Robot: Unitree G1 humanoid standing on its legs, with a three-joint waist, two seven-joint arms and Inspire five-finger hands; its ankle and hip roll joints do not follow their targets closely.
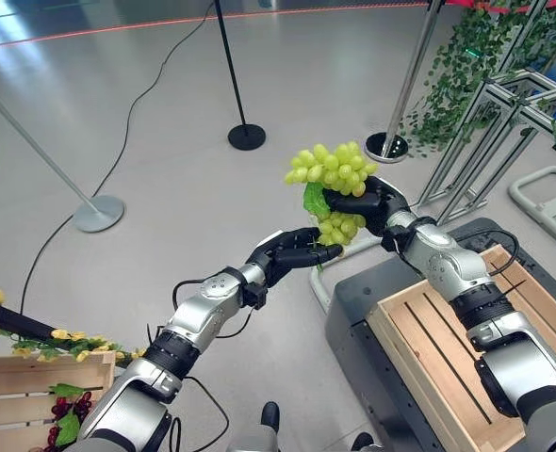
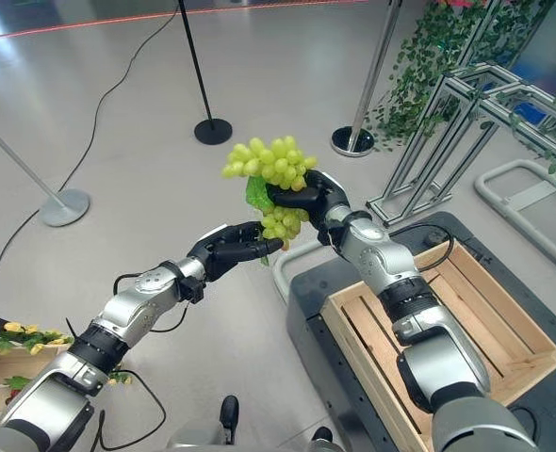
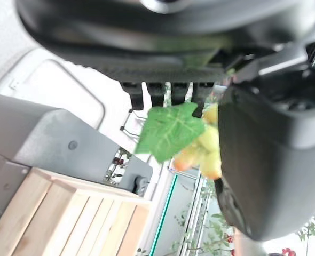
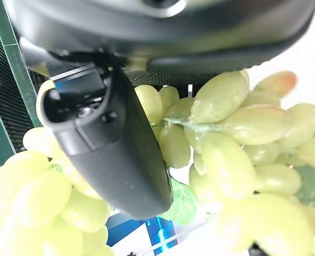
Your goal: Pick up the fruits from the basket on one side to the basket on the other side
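Slatted wooden crate (image 1: 466,348) | right robot hand (image 1: 367,202) gripping knobbly green grapes (image 1: 333,168)

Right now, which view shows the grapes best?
The left eye view: the whole grapes bunch shows, in the right hand, left hand touching below. Right eye matches. Wrist views show close-up parts.
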